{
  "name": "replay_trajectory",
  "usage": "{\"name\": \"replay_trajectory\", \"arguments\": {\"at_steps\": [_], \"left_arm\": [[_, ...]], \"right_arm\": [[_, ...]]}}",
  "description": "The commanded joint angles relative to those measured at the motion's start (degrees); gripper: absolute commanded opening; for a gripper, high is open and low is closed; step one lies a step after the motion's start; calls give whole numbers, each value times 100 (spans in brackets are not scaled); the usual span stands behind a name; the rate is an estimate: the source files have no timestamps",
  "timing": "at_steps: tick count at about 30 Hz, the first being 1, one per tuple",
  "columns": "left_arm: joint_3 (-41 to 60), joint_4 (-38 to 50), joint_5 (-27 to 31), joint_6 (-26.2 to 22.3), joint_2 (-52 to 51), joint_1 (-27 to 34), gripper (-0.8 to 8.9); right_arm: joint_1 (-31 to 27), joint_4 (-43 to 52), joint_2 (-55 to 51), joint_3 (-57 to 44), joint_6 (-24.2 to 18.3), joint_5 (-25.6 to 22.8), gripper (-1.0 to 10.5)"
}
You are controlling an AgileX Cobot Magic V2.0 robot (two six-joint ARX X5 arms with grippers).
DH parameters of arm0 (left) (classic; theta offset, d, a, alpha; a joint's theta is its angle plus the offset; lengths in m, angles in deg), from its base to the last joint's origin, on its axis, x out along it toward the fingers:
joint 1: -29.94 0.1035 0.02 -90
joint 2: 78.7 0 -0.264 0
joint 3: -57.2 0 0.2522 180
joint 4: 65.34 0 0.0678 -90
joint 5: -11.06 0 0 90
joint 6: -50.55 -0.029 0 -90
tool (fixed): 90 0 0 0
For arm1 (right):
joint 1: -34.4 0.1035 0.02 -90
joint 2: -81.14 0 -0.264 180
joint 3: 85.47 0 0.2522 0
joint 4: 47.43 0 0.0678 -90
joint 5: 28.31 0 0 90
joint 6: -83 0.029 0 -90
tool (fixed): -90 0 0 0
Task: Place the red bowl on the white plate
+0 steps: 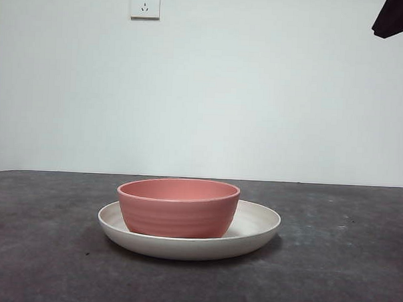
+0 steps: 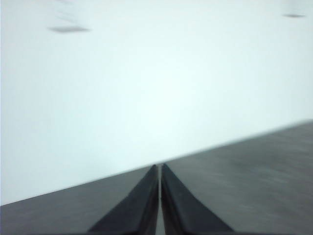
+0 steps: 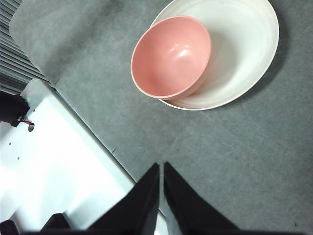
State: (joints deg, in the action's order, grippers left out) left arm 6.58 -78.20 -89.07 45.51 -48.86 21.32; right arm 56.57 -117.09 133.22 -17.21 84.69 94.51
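1. Ahead of the right tool [image 3: 161, 169], well apart, the red bowl [image 3: 170, 56] sat off-centre inside the white plate [image 3: 244, 58], apparently released.
2. Both tools, had jaws together; right tool waited; left tool [image 2: 160, 169], moving, faced bare counter [image 2: 254, 176].

One red bowl [image 1: 177, 207] stands on one white plate [image 1: 258, 224], off the plate's middle toward one rim; the pair sits on one dark grey table [image 1: 344, 264], well in from its edges; one white wall socket [image 1: 145, 3] hangs on the wall behind; two grippers are in view, each with two black jaws pressed together: the left gripper [image 2: 160, 169] over the table's far edge, the right gripper [image 3: 161, 166] above the table near a white board [image 3: 58, 161].
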Motion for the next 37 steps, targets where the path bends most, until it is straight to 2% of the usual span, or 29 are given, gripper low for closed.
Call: {"name": "replay_trajectory", "arguments": {"at_steps": [1,7,16,30,37], "left_arm": [[505,164,291,-68,-444,393,9],[1644,153,723,15,-1482,933,9],[2837,-9,739,317,-2474,1150,9],[3622,-328,741,407,-2907,1161,9],[3620,-957,739,424,-2968,1161,9]], "right_arm": [[35,37,26,111,-66,17,8],[35,37,26,111,-66,17,8],[35,37,26,111,-66,17,8],[35,37,26,111,-66,17,8],[35,37,24,111,-66,17,8]]}}
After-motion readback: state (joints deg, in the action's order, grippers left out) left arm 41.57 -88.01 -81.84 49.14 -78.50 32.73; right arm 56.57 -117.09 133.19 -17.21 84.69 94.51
